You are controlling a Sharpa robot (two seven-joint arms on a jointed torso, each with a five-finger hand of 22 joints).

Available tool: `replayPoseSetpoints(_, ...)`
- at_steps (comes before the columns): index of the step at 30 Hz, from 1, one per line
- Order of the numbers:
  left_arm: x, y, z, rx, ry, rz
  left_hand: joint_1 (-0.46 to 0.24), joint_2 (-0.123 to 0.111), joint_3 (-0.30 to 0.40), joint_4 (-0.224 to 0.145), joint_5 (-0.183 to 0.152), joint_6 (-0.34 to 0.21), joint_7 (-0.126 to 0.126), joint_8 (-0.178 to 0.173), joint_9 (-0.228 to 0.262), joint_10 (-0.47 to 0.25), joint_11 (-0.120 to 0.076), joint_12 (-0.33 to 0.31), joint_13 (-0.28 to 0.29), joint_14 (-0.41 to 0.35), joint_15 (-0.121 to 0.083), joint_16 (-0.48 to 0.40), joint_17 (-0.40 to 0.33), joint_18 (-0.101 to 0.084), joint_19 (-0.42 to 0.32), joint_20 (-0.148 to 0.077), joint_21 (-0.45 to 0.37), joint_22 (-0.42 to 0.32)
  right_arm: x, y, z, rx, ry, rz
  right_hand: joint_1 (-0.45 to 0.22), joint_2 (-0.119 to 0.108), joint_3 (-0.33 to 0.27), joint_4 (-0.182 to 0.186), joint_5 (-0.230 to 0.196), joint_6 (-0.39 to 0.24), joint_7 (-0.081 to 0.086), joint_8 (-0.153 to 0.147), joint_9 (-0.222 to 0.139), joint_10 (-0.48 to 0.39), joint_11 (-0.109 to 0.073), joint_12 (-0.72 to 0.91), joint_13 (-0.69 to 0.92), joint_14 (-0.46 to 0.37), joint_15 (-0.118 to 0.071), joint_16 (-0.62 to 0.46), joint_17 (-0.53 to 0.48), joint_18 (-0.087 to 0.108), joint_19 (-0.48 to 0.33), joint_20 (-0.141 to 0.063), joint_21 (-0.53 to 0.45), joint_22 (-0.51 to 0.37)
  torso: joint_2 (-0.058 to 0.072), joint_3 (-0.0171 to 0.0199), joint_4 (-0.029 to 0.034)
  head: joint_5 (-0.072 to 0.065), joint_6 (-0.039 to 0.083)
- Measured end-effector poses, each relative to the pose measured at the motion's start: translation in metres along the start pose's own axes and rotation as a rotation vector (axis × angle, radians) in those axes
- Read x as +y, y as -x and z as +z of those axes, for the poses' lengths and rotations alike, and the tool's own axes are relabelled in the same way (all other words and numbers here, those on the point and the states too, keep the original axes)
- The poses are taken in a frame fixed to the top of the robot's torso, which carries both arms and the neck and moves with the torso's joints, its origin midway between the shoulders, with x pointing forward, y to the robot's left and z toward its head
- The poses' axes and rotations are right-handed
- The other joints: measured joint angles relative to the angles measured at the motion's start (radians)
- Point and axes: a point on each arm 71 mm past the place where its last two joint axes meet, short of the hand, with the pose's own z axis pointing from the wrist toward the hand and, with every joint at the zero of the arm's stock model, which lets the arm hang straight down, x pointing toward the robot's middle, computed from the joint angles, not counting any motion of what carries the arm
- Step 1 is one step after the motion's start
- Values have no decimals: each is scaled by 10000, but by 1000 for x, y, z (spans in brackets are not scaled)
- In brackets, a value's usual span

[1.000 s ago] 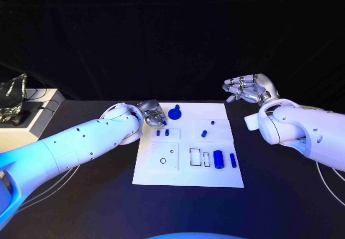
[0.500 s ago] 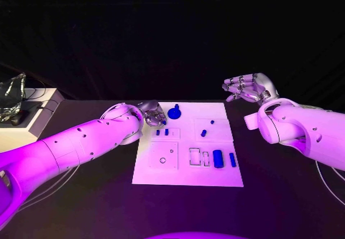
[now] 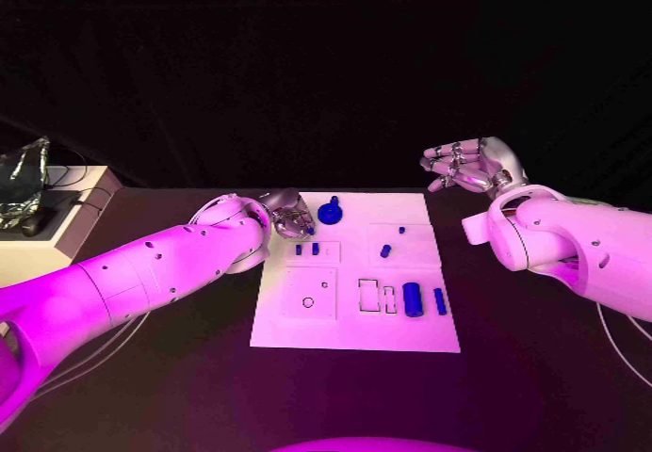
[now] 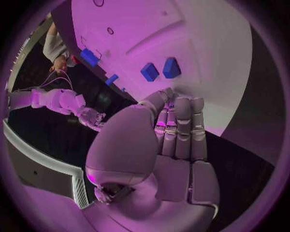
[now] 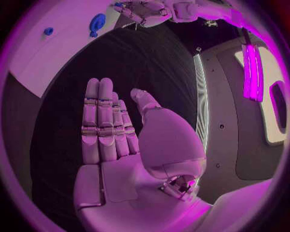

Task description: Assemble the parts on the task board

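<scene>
Task board [image 3: 356,330] sits mid-table [image 3: 163,395]; left hand [image 3: 288,215] hangs over its far-left corner, round knobbed part [image 3: 329,212] just beside it; right hand [image 3: 469,167] is raised off past the far-right corner; two long parts [image 3: 424,300] lie side by side near the right edge

Right hand [image 5: 118,145] flat, palm showing, fingers [image 5: 99,121] straight and side by side, thumb out, nothing in it, over black table [image 5: 139,63]. Board [image 5: 42,53] beyond, with blue knob part [image 5: 96,21] and small blue part [image 5: 48,31]. Left hand [image 5: 145,12] at board edge.
</scene>
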Motion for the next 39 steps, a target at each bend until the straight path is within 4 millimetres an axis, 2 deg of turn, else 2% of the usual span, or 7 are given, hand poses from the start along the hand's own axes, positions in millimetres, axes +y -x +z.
replayPoseSetpoints(8, 1, -1, -1, 26, 18, 2, 0, 0, 45, -45, 0, -623, -49, 6, -19, 0, 0, 0, 1, 0, 0, 0, 36, 0, 0, 0, 0, 0, 0, 0, 0, -4, -3, -2, -2, -2, 0, 0, 0, 0, 0, 0, 0, 0, 0, 0, 0, 0, 0, 0, 1, 1, 0, 0, 1, -17, 0, -1, -4, 7, -1)
replayPoseSetpoints(24, 5, 0, -2, -19, 122, 10, 39, -39, 73, -73, 0, -896, -66, 6, -17, 0, 0, 0, 4, 0, 0, 0, 45, -5, 36, -36, 0, 0, 0, 1, 0, -1, -10, -4, -40, -39, 0, 0, 0, 0, 0, 0, 0, 0, 0, 0, 0, 0, 0, 0, -21, 0, -71, -2, 2, -55, 1, -4, -10, 0, -20)
replayPoseSetpoints(28, 6, 1, -2, -48, 134, 9, 39, -39, 73, -72, 0, -1281, -99, 6, -38, 0, 1, 0, 15, 0, 0, 0, 45, -5, 36, -36, 0, -1, -1, 1, 0, -7, -14, -8, -40, -40, 0, 0, 0, 0, 0, 0, 0, 0, 0, 0, 0, 0, 0, 0, -21, 0, -71, -2, 2, -55, 2, -4, -9, 4, -21)
replayPoseSetpoints(32, 8, 2, -3, -81, 160, 10, 40, -39, 127, -126, 0, -1032, -86, 6, -37, 0, 1, 0, 15, 0, 0, 0, 45, -5, 36, -36, 0, 0, -1, 1, 0, -11, -17, -11, -40, -39, 0, 0, 0, 0, 0, 0, 0, 0, 0, 0, 0, 0, 0, 0, -21, 0, -71, -2, 2, -72, 3, -6, -8, 4, -21)
replayPoseSetpoints(36, 11, 3, -4, -145, 239, 16, 80, -80, 230, -197, 0, -1011, -76, 6, -37, 0, 1, 1, 17, 0, 0, 0, 52, -6, 36, -36, 0, 0, -1, 2, 0, -18, -34, -33, 31, -110, 33, -33, 0, 0, 0, 0, 0, 0, 0, 0, 0, 0, 0, 0, -32, -1, -71, -2, 2, -82, 3, -7, -8, 1, -21)
replayPoseSetpoints(37, 13, 4, -5, -167, 265, 17, 80, -80, 256, -199, 0, -988, -53, 6, -37, 0, 1, 1, 17, 0, 0, -26, 53, -6, 36, -36, 0, 0, -2, 2, 0, -14, -40, -45, 134, -200, 115, -152, 0, 0, 0, 0, -1, 0, 0, -4, 0, 0, 0, 0, -33, 0, -71, -2, 2, -83, 3, -7, -8, -1, -19)
replayPoseSetpoints(39, 16, 6, -5, -245, 340, 18, 80, -80, 325, -268, 0, -879, -24, 6, -37, -6, 6, 1, 17, 0, 0, -49, 52, -6, 36, -36, 0, 0, -2, 3, 0, 32, -70, -85, 478, -173, 243, -390, -85, 5, 5, 0, 0, 0, 0, -60, 0, 0, 0, 0, -42, 0, -67, -6, 93, -65, 2, -6, -8, -8, -12)
